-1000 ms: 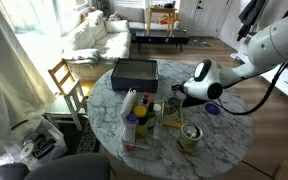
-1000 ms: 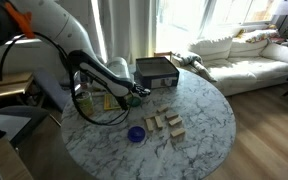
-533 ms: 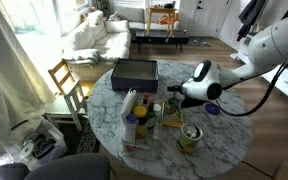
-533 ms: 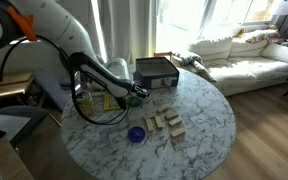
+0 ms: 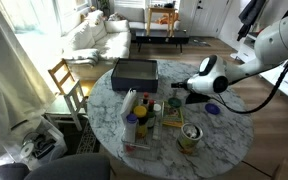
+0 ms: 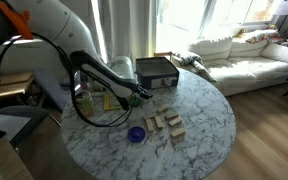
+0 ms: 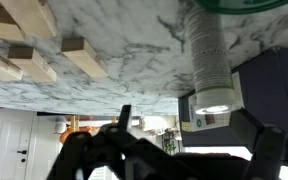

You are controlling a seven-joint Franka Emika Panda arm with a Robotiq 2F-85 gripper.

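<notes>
White container (image 7: 208, 65) sits on the marble desk (image 7: 134, 40), just ahead of the pincer (image 7: 191, 128); pincer spread wide, empty, seemingly not touching it; hold just released, nothing lifted; wooden blocks (image 7: 84, 58) lie nearby, apart.

We see an arm (image 5: 272, 42) built of smooth, rounded white shells, with black rings at the joints and a bulbous white wrist carrying a black disc. A thin black cable (image 5: 256, 111) loops beneath it. An orange patch (image 6: 20, 15) marks the upper link. Our claw (image 5: 177, 92) is matt black, with angular fingers (image 7: 124, 118).
</notes>
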